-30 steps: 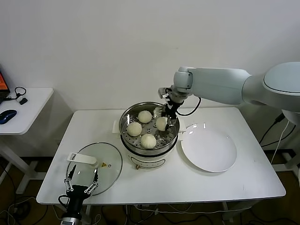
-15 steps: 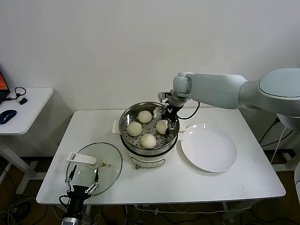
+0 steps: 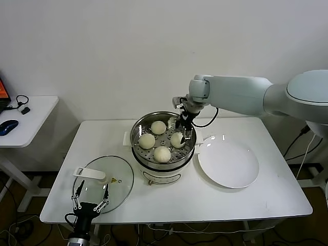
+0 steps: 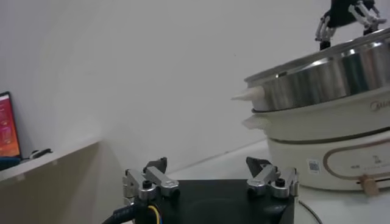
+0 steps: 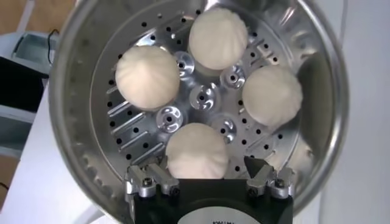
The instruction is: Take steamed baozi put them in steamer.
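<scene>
Right claw [image 3: 183, 126] now stands wide open and empty over the steamer [image 3: 139, 148] at the desk's [image 3: 246, 202] back middle, having just let go of the fourth baozi [image 3: 177, 139], so all four sit on the tray; left claw [image 3: 89, 198] waits open at the front-left corner.

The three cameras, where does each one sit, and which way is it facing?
Head view: high, looking down at the table; the right gripper hangs over the steamer.
Left wrist view: low, level, past the left gripper.
Right wrist view: straight down on four buns.
Shared: the steamer appears in all three.
</scene>
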### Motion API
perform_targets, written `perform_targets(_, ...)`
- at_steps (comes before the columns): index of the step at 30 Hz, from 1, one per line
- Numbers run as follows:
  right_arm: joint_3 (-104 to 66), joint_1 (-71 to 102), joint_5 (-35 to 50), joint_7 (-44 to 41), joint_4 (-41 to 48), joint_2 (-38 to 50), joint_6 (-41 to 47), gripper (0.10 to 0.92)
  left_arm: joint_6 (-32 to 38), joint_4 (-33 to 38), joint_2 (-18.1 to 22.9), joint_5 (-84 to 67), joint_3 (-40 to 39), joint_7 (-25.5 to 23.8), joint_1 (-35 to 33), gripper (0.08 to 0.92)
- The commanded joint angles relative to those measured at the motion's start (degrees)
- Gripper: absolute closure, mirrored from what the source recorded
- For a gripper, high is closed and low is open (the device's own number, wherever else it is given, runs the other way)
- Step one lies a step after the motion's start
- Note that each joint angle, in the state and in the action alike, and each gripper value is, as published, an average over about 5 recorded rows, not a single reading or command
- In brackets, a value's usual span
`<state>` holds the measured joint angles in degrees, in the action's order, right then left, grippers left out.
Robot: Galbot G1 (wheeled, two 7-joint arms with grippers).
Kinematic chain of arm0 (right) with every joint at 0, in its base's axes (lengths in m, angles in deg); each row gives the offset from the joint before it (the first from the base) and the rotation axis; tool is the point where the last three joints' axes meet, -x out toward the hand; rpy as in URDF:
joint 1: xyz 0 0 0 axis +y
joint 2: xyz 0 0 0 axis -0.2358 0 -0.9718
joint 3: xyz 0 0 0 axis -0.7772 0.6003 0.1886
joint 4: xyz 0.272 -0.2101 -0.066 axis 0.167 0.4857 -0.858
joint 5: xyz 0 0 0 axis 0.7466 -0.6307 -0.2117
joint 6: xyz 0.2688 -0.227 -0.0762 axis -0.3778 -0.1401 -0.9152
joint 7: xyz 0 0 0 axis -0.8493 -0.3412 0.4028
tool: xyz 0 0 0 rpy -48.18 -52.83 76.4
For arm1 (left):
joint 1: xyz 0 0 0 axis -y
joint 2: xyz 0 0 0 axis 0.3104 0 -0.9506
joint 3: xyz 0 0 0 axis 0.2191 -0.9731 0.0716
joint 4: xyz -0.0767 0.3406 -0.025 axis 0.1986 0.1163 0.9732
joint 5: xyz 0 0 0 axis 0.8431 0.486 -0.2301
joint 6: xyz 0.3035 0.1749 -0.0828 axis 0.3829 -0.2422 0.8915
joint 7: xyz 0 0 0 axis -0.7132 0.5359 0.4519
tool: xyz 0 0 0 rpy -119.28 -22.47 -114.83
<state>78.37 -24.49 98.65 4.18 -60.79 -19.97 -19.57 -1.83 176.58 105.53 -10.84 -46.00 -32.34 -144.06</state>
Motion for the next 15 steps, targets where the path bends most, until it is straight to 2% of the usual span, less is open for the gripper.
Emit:
perform_targets(1, 3.07, -10.50, 8.80, -2.18, -8.49, 4.49, 0.16, 0.203, 0.00, 0.55, 1.64, 0.15, -0.17, -0.14, -0.30, 0.177)
perform_targets(4, 3.24, -13.25, 10.16, -0.75, -11.96, 7.90, 0.64, 0.203, 0.00, 0.95, 1.56, 0.23, -0.31, -0.23, -0.50, 0.177)
perform_targets(7, 1.53, -14.34, 9.31, 5.94, -16.33, 12.83, 3.41, 0.203, 0.01, 1.30, 1.53, 0.26, -0.38, -0.24, -0.69, 0.177)
perform_targets(11, -4.15, -11.61, 7.21, 21.30, -22.64, 20.30, 8.65, 0.203, 0.00, 1.57, 1.65, 0.28, -0.40, -0.18, -0.85, 0.177)
perform_targets(15, -17.29, -2.82, 5.97, 36.87, -25.46, 28.38, 9.69, 0.203, -0.05, 1.65, 1.67, 0.29, -0.43, -0.13, -0.90, 0.177)
